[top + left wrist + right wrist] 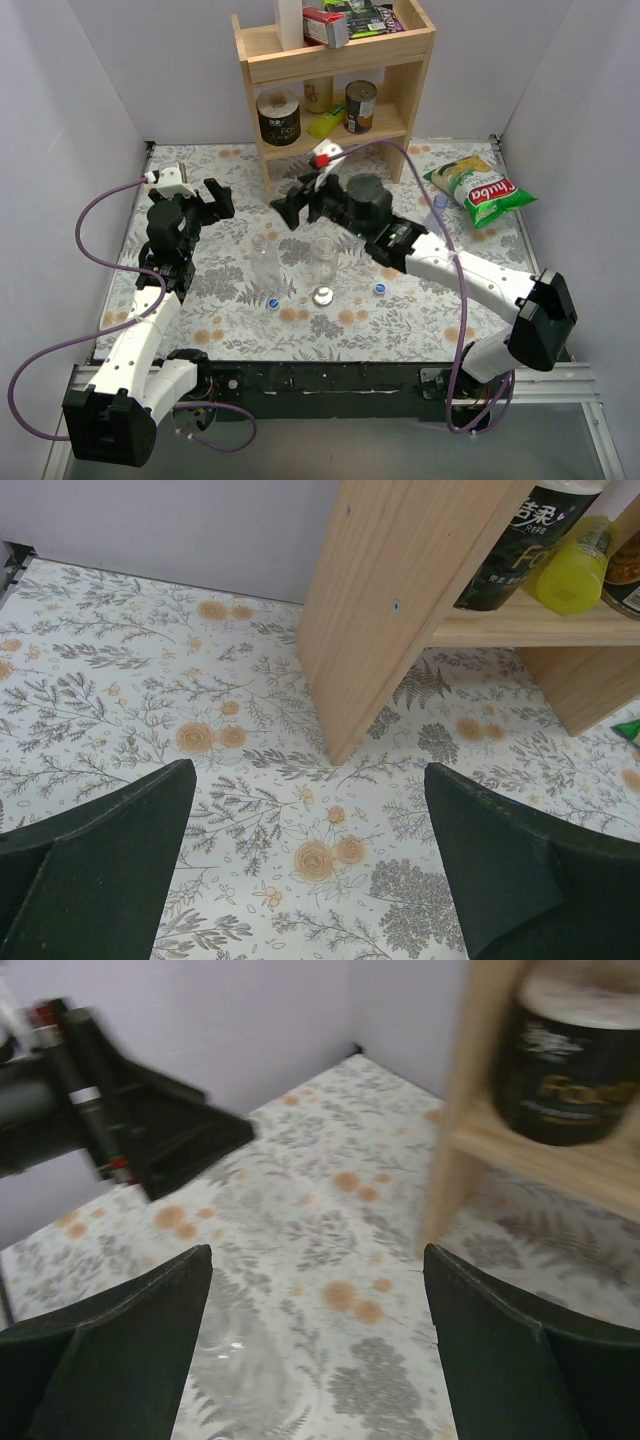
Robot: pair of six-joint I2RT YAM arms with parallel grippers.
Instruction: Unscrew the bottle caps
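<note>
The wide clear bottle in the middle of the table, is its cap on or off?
Off: the bottle has an open mouth, and a whitish cap lies loose just in front of it.

A lab test booth: white walls (90, 80) enclose a floral-clothed table (240, 322) and shelf (330, 62).
</note>
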